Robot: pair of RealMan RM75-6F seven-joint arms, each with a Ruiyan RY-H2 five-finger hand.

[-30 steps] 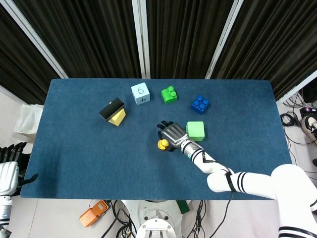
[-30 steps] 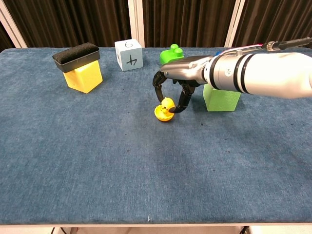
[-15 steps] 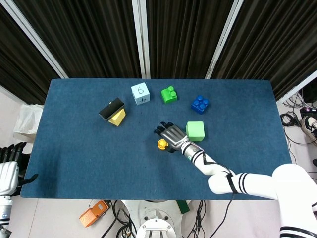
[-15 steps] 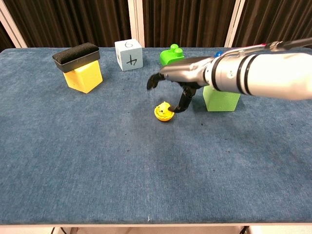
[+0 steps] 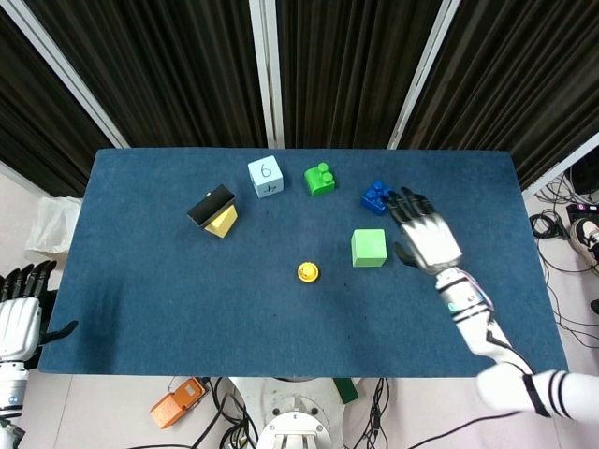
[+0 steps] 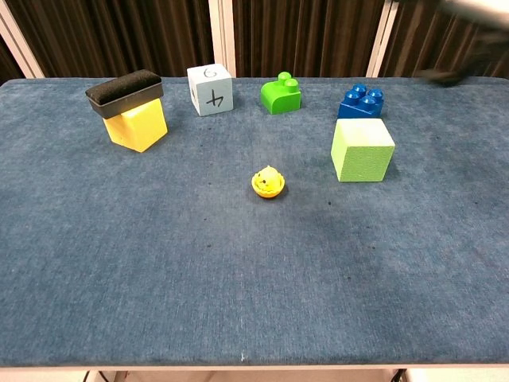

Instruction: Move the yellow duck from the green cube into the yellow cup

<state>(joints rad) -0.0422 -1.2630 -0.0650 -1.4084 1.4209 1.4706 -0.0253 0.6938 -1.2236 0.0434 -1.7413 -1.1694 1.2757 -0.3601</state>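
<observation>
Sitting inside the yellow cup (image 6: 269, 184) at the green cube's (image 6: 363, 150) nine o'clock, the yellow duck (image 6: 269, 177) is judged delivered. The right hand (image 5: 423, 233) is held wide and empty at the cube's three o'clock, presumably to clear the finished work.

Yellow duck (image 5: 308, 271) upright in yellow cup, apart from green cube (image 5: 369, 248) (leftward).

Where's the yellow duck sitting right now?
The yellow duck sits in the small yellow cup mid-table, left of the green cube in both views, with neither hand touching it.
</observation>
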